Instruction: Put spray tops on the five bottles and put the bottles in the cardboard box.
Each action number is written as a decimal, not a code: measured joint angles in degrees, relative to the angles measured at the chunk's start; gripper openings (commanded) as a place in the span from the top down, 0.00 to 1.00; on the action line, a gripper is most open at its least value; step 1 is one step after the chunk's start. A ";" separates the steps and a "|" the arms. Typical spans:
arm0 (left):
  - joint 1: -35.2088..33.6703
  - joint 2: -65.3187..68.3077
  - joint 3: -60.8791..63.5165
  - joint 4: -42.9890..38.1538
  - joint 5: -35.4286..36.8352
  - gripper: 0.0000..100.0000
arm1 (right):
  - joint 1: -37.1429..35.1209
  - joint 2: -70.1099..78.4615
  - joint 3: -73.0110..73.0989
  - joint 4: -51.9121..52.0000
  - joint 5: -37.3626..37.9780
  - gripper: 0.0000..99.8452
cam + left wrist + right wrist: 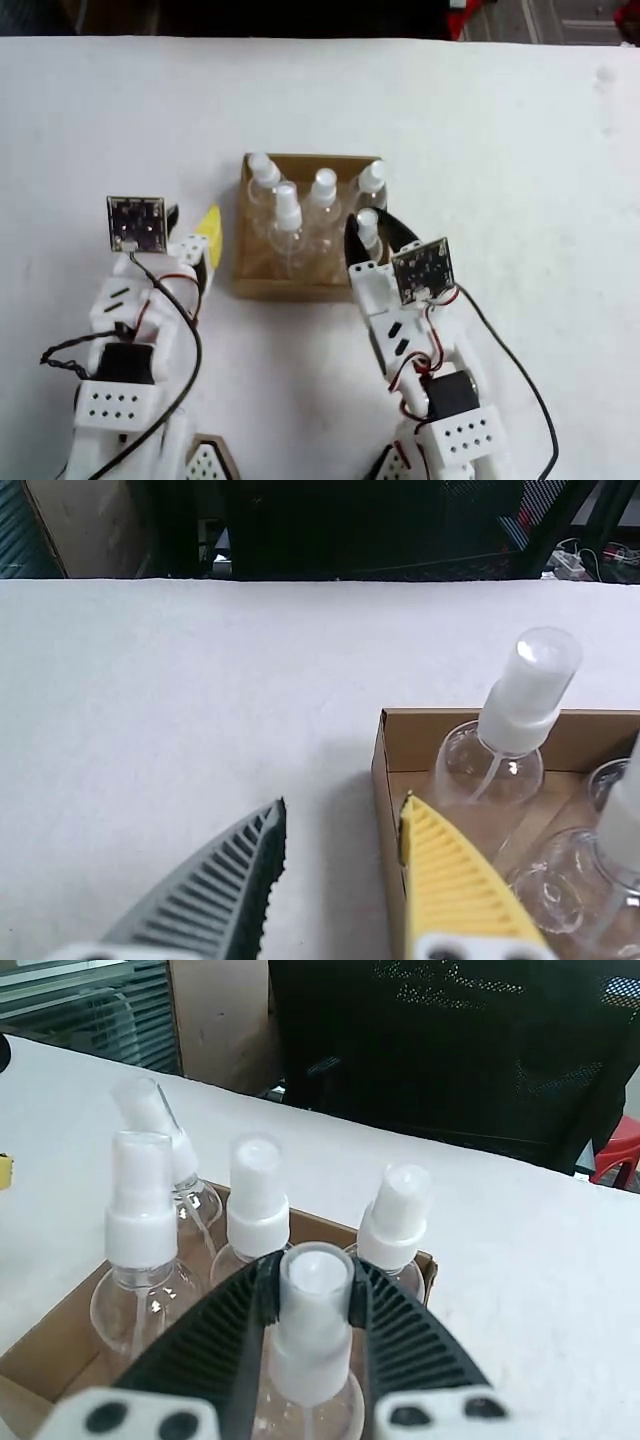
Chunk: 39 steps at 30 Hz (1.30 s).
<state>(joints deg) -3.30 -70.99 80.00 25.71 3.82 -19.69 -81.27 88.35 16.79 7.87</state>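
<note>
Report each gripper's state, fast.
Left gripper: open, empty, beside the box.
Right gripper: shut on the spray top of a bottle.

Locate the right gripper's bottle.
The clear plastic bottle with a white spray top is at the near right corner of the brown cardboard box in the high view, between the black fingers of the right gripper.
</note>
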 measured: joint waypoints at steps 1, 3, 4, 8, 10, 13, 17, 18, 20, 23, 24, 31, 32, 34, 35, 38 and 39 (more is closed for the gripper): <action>0.00 0.00 0.00 0.00 0.00 0.82 | 0.00 0.00 0.62 0.00 0.00 0.98; 0.00 0.00 0.00 0.00 0.00 0.82 | 0.00 0.00 1.05 0.00 0.00 0.98; 0.00 0.00 0.00 0.00 0.00 0.82 | 0.00 0.00 1.14 0.00 0.00 0.98; 0.00 0.00 0.00 0.00 0.00 0.82 | 0.00 0.00 1.14 0.00 0.00 0.96; 0.00 0.00 0.00 0.00 0.00 0.82 | 0.00 0.00 1.14 0.00 0.00 0.91; 0.00 0.00 0.00 0.00 0.00 0.82 | 0.00 0.00 1.32 0.09 0.09 0.82; 0.00 0.00 0.00 0.00 0.00 0.82 | 0.26 0.62 2.29 0.70 0.18 0.81; 0.00 0.00 0.00 0.00 0.00 0.82 | 0.35 0.44 2.29 0.70 0.18 0.82; 0.00 0.00 0.00 0.00 0.00 0.82 | 0.26 0.35 2.20 0.70 0.09 0.83; 0.00 0.00 0.00 0.00 0.00 0.82 | 0.09 0.35 -0.18 2.55 0.09 0.83; 0.00 0.00 0.00 0.00 0.00 0.82 | 0.09 0.35 -1.58 3.60 0.09 0.83; 0.00 0.00 0.00 0.00 0.00 0.82 | 0.18 0.35 -8.09 10.37 -3.34 0.83; 0.00 0.00 0.00 0.00 0.00 0.82 | 0.09 0.35 -8.26 10.37 -3.52 0.83; 0.00 0.00 0.00 0.00 0.00 0.82 | 0.18 0.35 -8.53 10.64 -3.52 0.83; 0.00 0.00 0.00 0.00 0.00 0.82 | 0.18 0.35 -8.62 10.64 -3.60 0.83; 0.00 0.00 0.00 0.00 0.00 0.82 | 0.09 0.35 -8.70 10.73 -3.69 0.83; 0.00 0.00 0.00 0.00 0.00 0.82 | 0.09 0.35 -8.70 10.73 -3.69 0.83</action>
<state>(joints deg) -3.30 -70.99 80.00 25.71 3.82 -19.60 -80.92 79.65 27.52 4.18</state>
